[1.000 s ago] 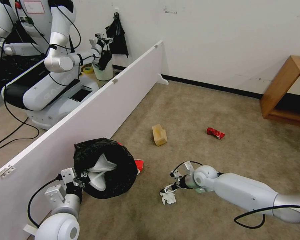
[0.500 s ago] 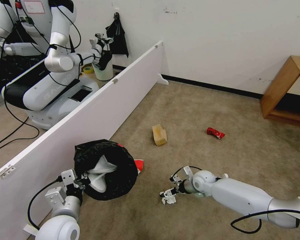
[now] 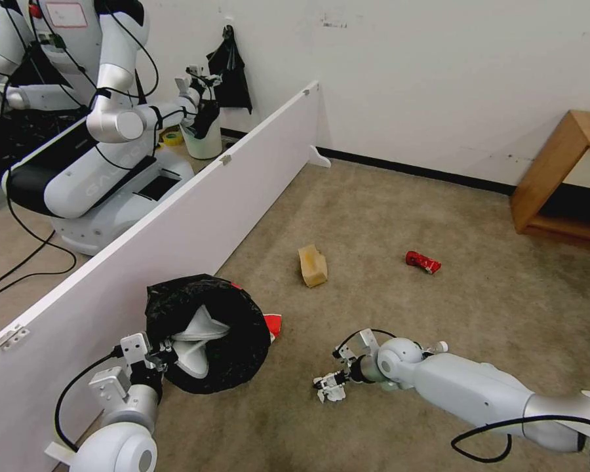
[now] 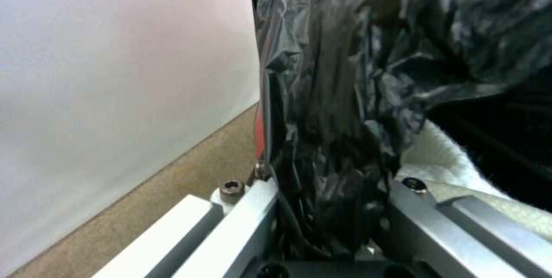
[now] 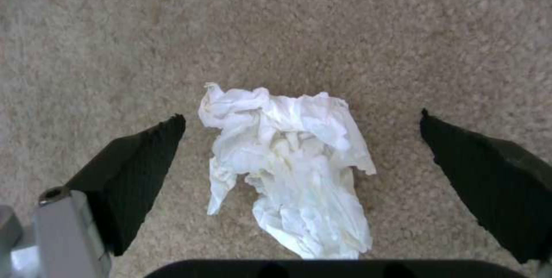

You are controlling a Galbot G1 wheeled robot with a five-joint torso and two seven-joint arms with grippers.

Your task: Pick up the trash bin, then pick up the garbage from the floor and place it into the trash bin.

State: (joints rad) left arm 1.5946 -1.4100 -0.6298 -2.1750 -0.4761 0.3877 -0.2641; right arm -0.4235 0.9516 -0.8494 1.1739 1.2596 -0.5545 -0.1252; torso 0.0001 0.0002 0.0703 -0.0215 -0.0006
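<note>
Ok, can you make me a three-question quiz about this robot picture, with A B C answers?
1. Where is the tissue?
A. in the bin
B. on the carpet between the right gripper's open fingers
C. on the wooden shelf

2. What colour is the can?
A. red
B. blue
C. green

3. What is the left gripper doing?
A. hanging open
B. pinching the tissue
C. shut on the bin's rim

Answers:
1 B: the right wrist view shows the tissue lying between the spread fingers of the right gripper.
2 A: it lies red on the carpet beyond the paper bag.
3 C: its fingers clamp the black-lined rim of the bin.
</note>
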